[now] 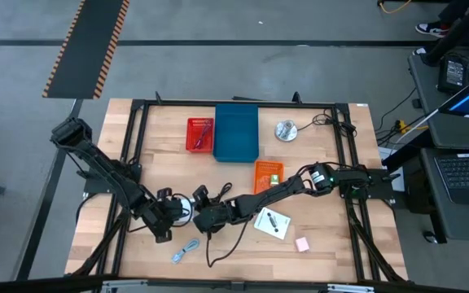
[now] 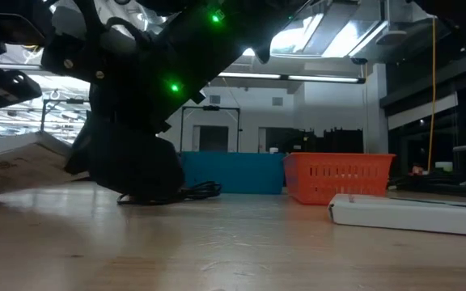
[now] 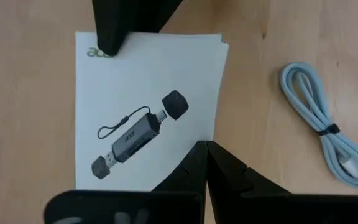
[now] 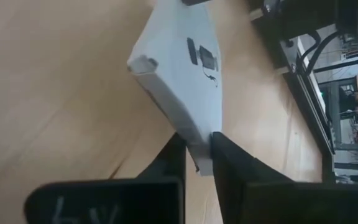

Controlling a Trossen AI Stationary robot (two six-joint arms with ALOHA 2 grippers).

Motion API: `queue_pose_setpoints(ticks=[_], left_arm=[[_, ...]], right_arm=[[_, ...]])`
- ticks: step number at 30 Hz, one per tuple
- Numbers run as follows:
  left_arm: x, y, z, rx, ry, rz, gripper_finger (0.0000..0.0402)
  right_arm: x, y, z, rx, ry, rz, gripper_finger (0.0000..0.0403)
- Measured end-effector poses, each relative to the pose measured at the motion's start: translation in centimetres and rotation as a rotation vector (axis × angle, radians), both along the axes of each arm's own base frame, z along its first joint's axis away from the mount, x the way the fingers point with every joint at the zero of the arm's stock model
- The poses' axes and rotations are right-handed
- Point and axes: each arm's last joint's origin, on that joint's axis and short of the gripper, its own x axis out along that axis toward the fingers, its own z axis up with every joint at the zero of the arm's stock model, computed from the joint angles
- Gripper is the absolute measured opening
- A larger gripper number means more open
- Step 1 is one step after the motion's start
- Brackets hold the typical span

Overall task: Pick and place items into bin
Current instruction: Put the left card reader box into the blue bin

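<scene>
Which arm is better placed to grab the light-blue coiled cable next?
Left, probably. The light-blue coiled cable lies on the left arm's side, while the right arm is stretched far across. Only the right gripper grips the white rectangular box.

Green "ace" — cut off — and a pictured USB card reader marked "acer" on the white card [image 3: 148, 112].

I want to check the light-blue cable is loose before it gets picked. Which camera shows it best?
The left wrist view: the light-blue cable lies large on bare wood, folded into a long loop with a dark tie, beside a white card. The high view shows it only as a tiny squiggle near the table's front. The other two views miss it.
</scene>
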Motion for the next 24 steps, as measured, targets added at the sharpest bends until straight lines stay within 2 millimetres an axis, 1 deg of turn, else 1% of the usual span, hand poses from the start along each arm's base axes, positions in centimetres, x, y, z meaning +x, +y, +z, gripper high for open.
queue_pose_setpoints(ticks=[4, 8, 11, 15, 20, 24], left_arm=[[-0.1, 0.1, 0.4, 0.024, -0.025, -0.032, 0.0002], [-0.3, 0.6, 1.6, 0.043, -0.093, -0.043, 0.0002], [-0.7, 1.1, 2.7, 0.060, -0.158, -0.039, 0.0002], [-1.5, 2.0, 4.1, 0.087, -0.222, -0.029, 0.0002], [-2.5, 3.0, 5.2, 0.121, -0.263, -0.010, 0.0002], [-2.9, 3.5, 5.7, 0.164, -0.292, -0.021, 0.0002]], right_arm=[[-0.2, 0.0, -0.2, -0.006, 0.025, 0.001, 0.0016], [-0.2, -0.1, -0.3, -0.001, 0.033, -0.003, 0.0004], [-0.3, -0.1, -0.2, -0.002, 0.038, -0.004, 0.0002], [-0.4, 0.4, -0.2, -0.017, 0.040, -0.007, 0.0001], [-1.1, 1.2, -0.4, -0.077, 0.069, -0.037, 0.0001], [-1.5, 1.4, 0.5, -0.077, 0.086, -0.032, 0.0000]])
